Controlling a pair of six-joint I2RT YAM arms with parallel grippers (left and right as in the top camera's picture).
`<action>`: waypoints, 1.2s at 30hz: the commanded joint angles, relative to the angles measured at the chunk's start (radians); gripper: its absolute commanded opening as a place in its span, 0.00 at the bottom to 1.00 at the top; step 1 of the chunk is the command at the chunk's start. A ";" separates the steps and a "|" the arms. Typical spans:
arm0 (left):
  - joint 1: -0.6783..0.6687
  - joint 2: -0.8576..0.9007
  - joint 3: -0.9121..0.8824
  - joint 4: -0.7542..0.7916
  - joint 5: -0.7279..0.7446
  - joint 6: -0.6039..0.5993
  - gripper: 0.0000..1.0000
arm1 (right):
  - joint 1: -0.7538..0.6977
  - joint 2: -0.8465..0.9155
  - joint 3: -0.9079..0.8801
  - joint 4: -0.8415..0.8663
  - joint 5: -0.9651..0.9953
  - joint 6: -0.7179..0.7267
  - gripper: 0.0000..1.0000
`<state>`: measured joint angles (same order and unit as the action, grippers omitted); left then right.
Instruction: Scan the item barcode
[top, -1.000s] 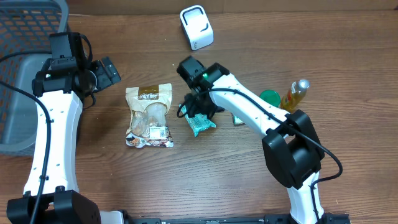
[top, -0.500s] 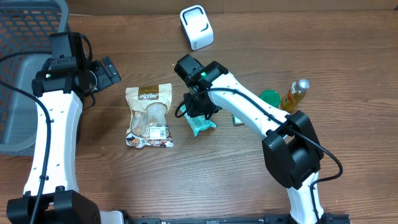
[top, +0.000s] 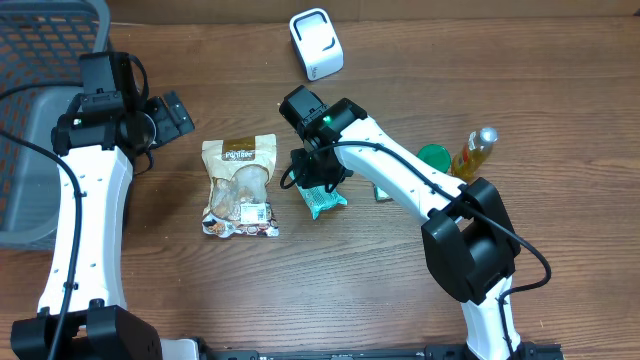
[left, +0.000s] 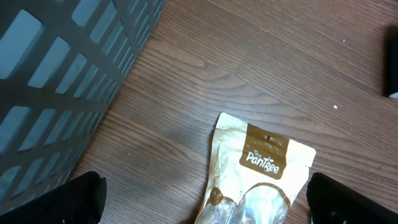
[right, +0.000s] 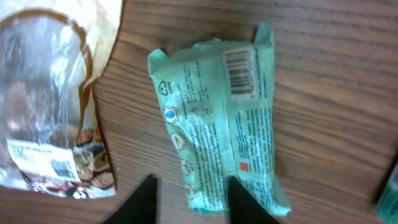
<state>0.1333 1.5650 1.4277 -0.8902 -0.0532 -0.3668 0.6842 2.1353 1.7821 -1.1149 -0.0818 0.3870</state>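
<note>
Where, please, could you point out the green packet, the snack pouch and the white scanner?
green packet (right: 214, 143), right wrist view, middle of its printed back.
snack pouch (top: 240, 188), overhead view, its clear window.
white scanner (top: 316, 44), overhead view, its top face.

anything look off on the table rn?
Nothing spilled or broken. The teal packet is crumpled and lies askew beside the snack pouch, its barcode facing up. The right tool straddles one end of it. The wrinkles near the barcode might hamper a scan.
</note>
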 joint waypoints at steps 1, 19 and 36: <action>0.008 0.005 0.008 0.004 -0.006 0.004 1.00 | 0.006 0.002 0.010 0.005 -0.006 0.001 0.27; 0.008 0.005 0.008 0.004 -0.006 0.004 0.99 | 0.006 0.002 -0.091 0.044 0.063 0.005 0.38; 0.008 0.005 0.008 0.004 -0.006 0.004 1.00 | 0.006 0.002 -0.314 0.225 0.085 0.008 0.36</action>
<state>0.1333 1.5650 1.4277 -0.8902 -0.0532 -0.3668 0.6842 2.1052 1.5345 -0.8982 -0.0158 0.3923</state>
